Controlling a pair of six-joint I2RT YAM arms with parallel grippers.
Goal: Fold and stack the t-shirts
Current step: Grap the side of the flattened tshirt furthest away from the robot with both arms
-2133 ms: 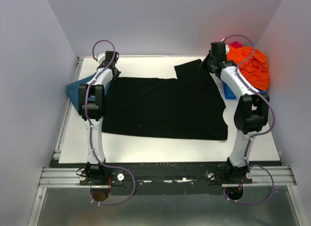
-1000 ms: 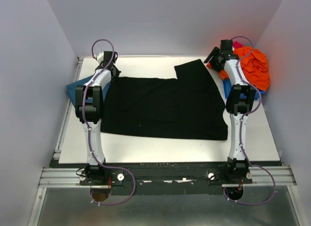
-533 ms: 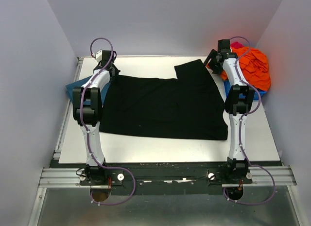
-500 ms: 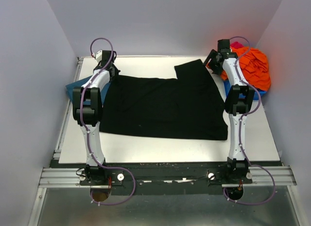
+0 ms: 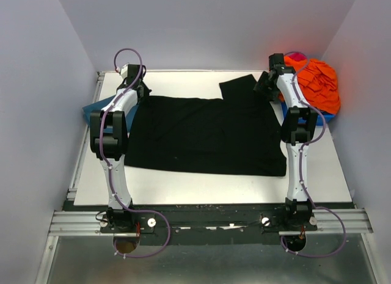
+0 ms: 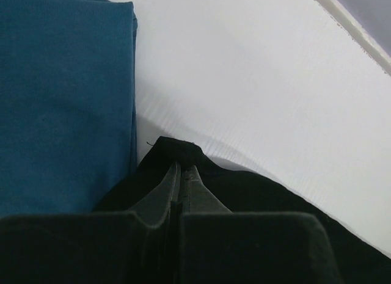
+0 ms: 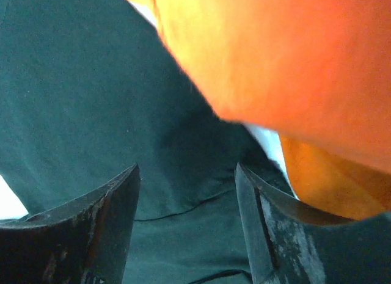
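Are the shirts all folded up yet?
Not yet. The plain teal-blue cloth shirt looks folded at the left edge. The large black cloth shirt lies spread flat; the left jaws pinch its far corner, the right jaws hang open over its right side. Folding and stacking it remain.

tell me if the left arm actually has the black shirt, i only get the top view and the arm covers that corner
Observer: Yes. In the left wrist view the left fingers are shut on a corner of the black shirt, pinching up a small peak of cloth.
Operator: is the teal one caught in there too
Observer: No. The teal shirt lies flat to one side of the fingers, not between them.
Operator: and the right side
Observer: The right fingers stand open over the black shirt with nothing between them, and the orange cloth sits close ahead of them.
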